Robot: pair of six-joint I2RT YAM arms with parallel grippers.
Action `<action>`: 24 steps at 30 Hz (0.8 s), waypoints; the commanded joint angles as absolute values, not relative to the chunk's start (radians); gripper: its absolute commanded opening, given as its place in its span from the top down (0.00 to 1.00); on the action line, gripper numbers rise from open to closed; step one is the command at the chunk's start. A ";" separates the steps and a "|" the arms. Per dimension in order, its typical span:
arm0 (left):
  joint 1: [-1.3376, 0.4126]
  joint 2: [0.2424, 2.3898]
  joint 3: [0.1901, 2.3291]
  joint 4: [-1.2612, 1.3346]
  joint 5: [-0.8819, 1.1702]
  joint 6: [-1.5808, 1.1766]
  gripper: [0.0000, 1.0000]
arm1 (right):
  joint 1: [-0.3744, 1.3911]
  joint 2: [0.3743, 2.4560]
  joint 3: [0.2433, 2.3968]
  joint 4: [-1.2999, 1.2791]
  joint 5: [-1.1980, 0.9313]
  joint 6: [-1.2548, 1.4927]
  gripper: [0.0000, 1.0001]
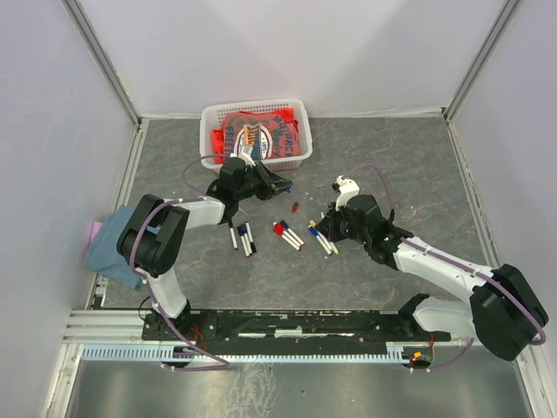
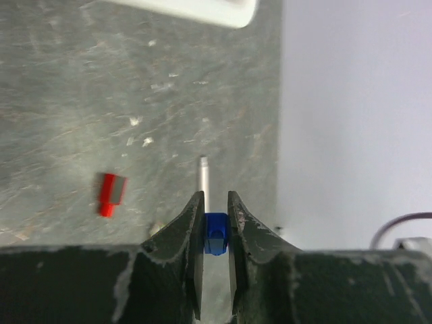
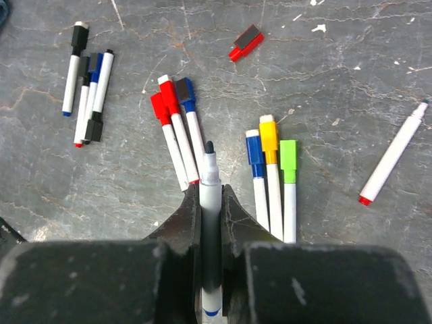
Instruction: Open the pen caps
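The left end effector [image 2: 216, 201] is clenched on a blue pen cap [image 2: 216, 235], near the white basket [image 1: 209, 131]. A loose red cap [image 3: 246, 42] lies on the grey counter [image 1: 409, 165] between the arms. Toward the right arm lie a red, red and blue trio of capped pens [image 3: 178, 128], then a blue, yellow and green trio [image 3: 273, 169]. The right end effector [image 3: 210, 192] grasps an uncapped white pen [image 3: 209, 169], dark tip pointing forward.

I see a white plastic basket [image 1: 254, 104] at the far edge of the grey, stone-patterned table [image 1: 418, 165], with red printed packaging [image 1: 283, 131] lying inside it. At the table's left edge I make out a blue cloth [image 1: 109, 248], something pink [image 1: 93, 232] touching it
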State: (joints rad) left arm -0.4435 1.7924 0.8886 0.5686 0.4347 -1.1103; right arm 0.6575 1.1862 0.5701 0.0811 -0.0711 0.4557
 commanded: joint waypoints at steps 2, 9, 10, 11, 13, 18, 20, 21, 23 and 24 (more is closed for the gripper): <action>-0.504 1.750 1.005 0.252 0.259 -0.859 0.97 | 0.653 1.221 0.678 -0.019 0.068 0.448 0.99; -0.614 1.821 1.211 -0.156 -0.089 -0.640 0.97 | 0.654 1.383 0.797 -0.130 0.277 0.415 0.98; -0.622 1.833 1.223 -0.177 -0.117 -0.628 0.97 | 0.654 1.404 0.808 -0.135 0.293 0.413 0.97; -0.625 1.841 1.232 -0.191 -0.139 -0.618 0.97 | 0.654 1.423 0.818 -0.141 0.308 0.413 0.96; -0.630 1.859 1.245 -0.215 -0.169 -0.603 0.97 | 0.654 1.460 0.837 -0.151 0.328 0.409 0.95; -0.639 1.895 1.262 -0.249 -0.234 -0.582 0.97 | 0.654 1.523 0.875 -0.167 0.369 0.407 0.91; -0.640 1.907 1.268 -0.253 -0.243 -0.578 0.97 | 0.655 1.542 0.885 -0.171 0.389 0.406 0.90; -0.640 1.911 1.269 -0.253 -0.245 -0.577 0.97 | 0.655 1.554 0.889 -0.173 0.398 0.406 0.90; -0.641 1.919 1.270 -0.253 -0.252 -0.575 0.97 | 0.654 1.568 0.893 -0.174 0.408 0.405 0.89; -0.642 1.924 1.273 -0.253 -0.252 -0.574 0.97 | 0.654 1.577 0.894 -0.175 0.413 0.405 0.88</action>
